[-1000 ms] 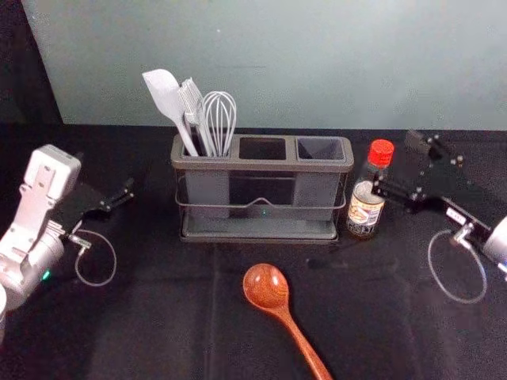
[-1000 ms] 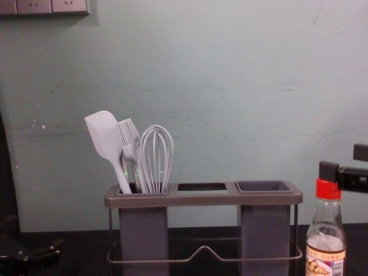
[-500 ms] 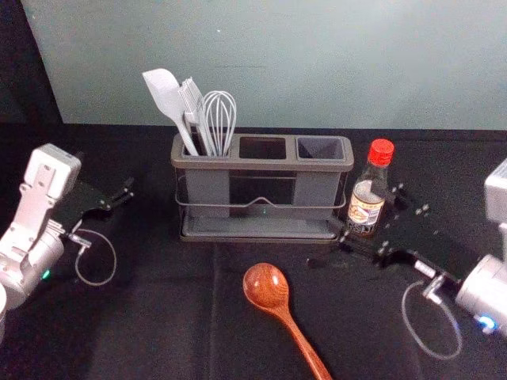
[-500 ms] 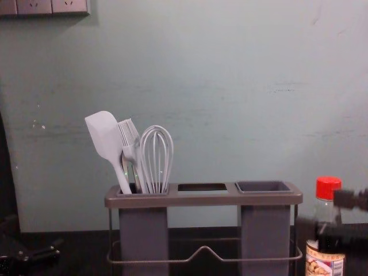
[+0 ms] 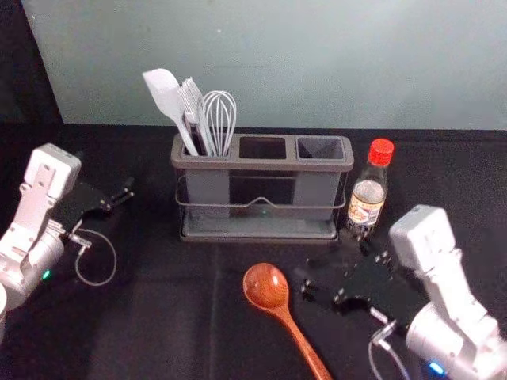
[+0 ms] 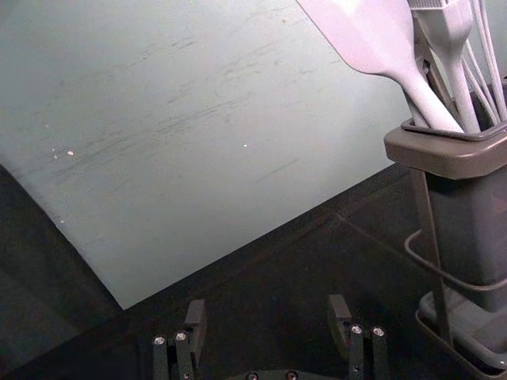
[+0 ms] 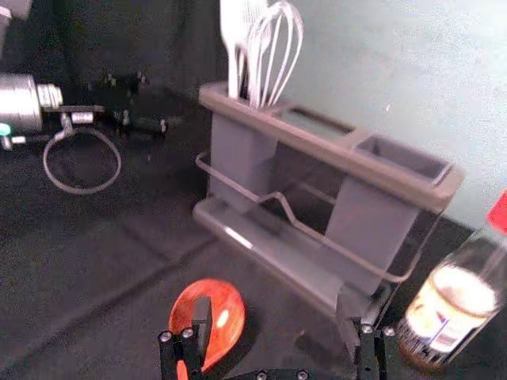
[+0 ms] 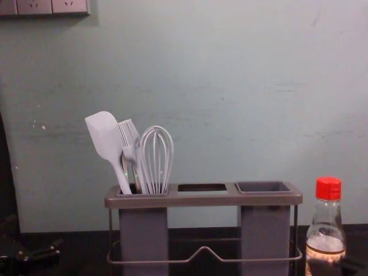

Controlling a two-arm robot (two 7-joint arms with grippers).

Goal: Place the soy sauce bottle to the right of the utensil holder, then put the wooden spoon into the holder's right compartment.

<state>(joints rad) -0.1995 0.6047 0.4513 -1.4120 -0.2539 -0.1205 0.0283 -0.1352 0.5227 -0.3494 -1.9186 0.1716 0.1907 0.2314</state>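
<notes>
1. Head view: the right gripper [image 5: 345, 271] is between the wooden spoon [image 5: 266, 286] and the upright soy sauce bottle [image 5: 366, 207], right of the utensil holder [image 5: 261, 165]; a careless swing back could topple the bottle (it looks like glass).
2. Left wrist view: the left gripper [image 6: 268, 310] idles left of the holder, fingers apart and empty.
3. Right wrist view: the right gripper is spread wide, holding nothing; the spoon's bowl sits off-centre by one finger, so closing here could merely nudge it.
4. Chest view: a tilted spoon might catch the right compartment's rim [image 8: 263, 191].
</notes>
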